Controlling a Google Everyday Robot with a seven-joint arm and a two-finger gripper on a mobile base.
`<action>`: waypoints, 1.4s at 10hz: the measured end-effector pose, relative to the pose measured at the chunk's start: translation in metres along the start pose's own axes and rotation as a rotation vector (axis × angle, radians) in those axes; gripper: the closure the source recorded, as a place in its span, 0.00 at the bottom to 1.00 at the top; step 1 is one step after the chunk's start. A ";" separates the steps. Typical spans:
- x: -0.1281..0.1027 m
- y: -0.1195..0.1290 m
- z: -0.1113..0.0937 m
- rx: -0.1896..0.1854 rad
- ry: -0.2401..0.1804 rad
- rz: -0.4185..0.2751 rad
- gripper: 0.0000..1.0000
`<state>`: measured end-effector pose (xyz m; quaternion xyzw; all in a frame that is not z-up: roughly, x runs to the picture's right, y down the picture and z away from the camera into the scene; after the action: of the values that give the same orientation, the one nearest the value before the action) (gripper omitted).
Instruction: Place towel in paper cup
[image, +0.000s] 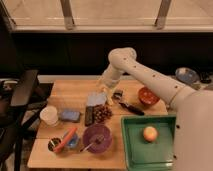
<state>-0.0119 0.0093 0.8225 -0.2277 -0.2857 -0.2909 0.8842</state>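
The towel (96, 99) lies flat on the wooden table (75, 92), straight behind the purple bowl (96, 138), its sides roughly square with the table's edge. The gripper (105, 91) hangs at the towel's far right corner, fingers apart; whether it touches the cloth I cannot tell. Between bowl and towel sit grapes (103, 113) and a dark bar (89, 116). Left of the bowl and a little farther back lies a blue pad (70, 115), then the paper cup (49, 115), upright near the table's left edge, with bare wood behind it. Right of the bowl stands a green tray (135, 150).
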 end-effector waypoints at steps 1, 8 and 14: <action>-0.002 -0.011 0.005 0.022 -0.011 -0.040 0.39; -0.032 -0.033 0.075 -0.037 -0.122 -0.179 0.39; -0.031 -0.032 0.079 -0.037 -0.120 -0.178 0.39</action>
<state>-0.0832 0.0431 0.8681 -0.2348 -0.3517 -0.3594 0.8318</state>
